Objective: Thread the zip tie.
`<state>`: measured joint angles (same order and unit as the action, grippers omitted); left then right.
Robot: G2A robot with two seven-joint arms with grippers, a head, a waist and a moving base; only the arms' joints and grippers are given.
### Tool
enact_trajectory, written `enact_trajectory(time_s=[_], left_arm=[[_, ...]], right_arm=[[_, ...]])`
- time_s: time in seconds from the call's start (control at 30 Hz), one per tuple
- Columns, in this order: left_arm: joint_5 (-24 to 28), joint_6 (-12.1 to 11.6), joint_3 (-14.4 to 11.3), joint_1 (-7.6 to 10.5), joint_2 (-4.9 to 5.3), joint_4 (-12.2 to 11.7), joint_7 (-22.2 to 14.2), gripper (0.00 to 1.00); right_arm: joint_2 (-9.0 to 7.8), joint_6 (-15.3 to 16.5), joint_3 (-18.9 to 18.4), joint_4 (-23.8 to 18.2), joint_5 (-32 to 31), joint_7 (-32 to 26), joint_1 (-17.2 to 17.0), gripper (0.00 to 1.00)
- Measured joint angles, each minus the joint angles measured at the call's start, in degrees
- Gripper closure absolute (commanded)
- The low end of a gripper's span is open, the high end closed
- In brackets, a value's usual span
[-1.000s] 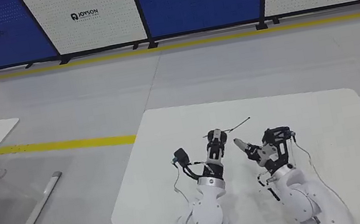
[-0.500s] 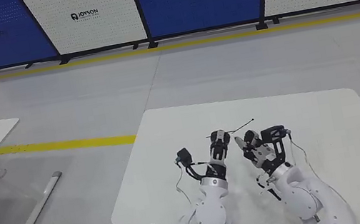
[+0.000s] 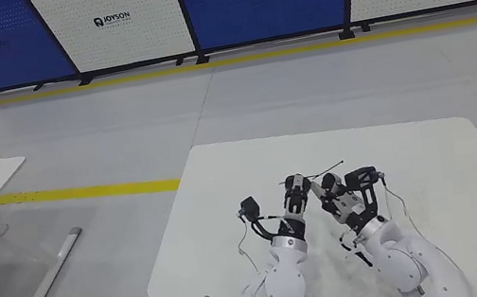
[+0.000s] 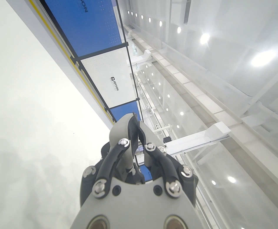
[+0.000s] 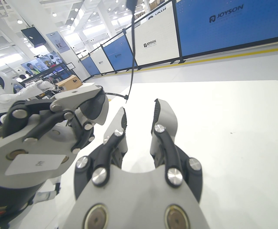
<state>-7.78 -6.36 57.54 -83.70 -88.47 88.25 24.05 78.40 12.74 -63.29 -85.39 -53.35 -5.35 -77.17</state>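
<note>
My left gripper (image 5: 100, 101) was clamped on one end of the zip tie (image 5: 126, 97), holding it clear of the table (image 5: 217, 112) and moving it slowly toward my right gripper, I'd say. The tie was a thin black strap, kinked just past the grip, the rest sticking out free. My right gripper (image 5: 140, 106) sat open and empty just beside the kink, placed to grab.

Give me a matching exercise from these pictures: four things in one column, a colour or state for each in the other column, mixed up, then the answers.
Column one:
1. left gripper
2. right gripper
3. zip tie
4. table

Column two:
A. open and empty
B. white
C. shut on the zip tie
D. black and thin

Pairs: 1-C, 2-A, 3-D, 4-B.
</note>
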Motion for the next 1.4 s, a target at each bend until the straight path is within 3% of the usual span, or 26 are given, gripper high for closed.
enact_trajectory(time_s=[0.9, 1.03, 1.1, 1.4], left_arm=[[-0.7, 0.73, -0.8, 0.24, -0.3, -0.97, 0.04, 1.0], [-0.96, 0.73, -0.82, 0.21, -0.3, -1.04, -0.09, 1.0], [-1.07, 0.74, -0.82, 0.17, -0.3, -1.04, -0.11, 1.0], [-1.39, 0.44, -0.82, -0.15, -0.31, -0.54, 0.08, 1.0]], right_arm=[[-0.1, 0.42, 0.09, 0.19, 0.48, 0.12, 0.4, 0.8], [-0.11, 0.45, 0.11, 0.25, 0.53, 0.29, 0.43, 0.88], [-0.12, 0.46, 0.13, 0.18, 0.42, 0.32, 0.42, 1.0], [-0.21, 0.32, 0.18, -0.03, -0.02, 0.19, 0.16, 1.0]])
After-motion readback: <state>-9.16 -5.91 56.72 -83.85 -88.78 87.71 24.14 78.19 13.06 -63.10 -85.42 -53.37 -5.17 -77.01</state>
